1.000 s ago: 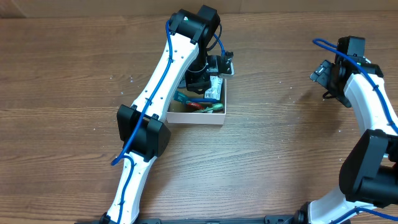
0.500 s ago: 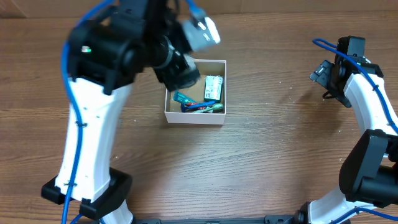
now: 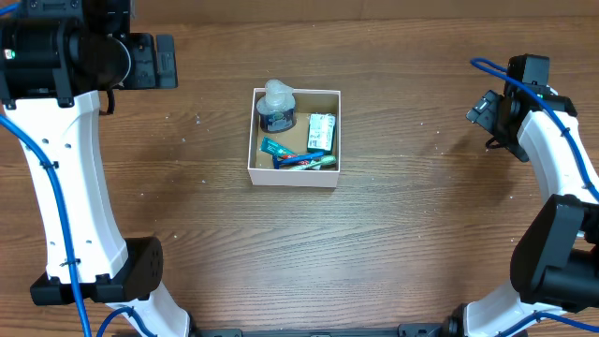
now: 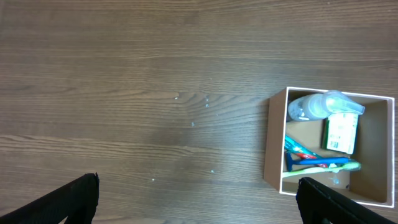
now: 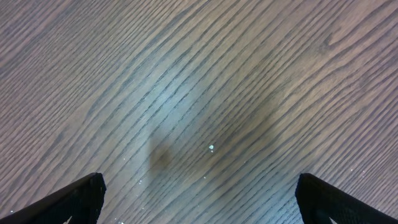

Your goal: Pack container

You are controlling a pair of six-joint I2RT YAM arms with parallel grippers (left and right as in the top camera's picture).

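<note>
Since the container (image 3: 292,176), a square, shallow cardboard box with white walls and a brown floor, sits mid-worktop (image 3: 393,234) holding a glossy wrapped bottle (image 3: 277,105), a flat green packet (image 3: 321,131) and slim toothbrushes (image 3: 301,161), packing appears largely complete. No further article shows outside it. Both the left end effector (image 4: 198,193) and the right end effector (image 5: 200,186) are spread wide, holding nothing.

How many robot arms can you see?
2. The left arm stands along the picture's left edge. The right arm curves along the right edge. No others show.
</note>
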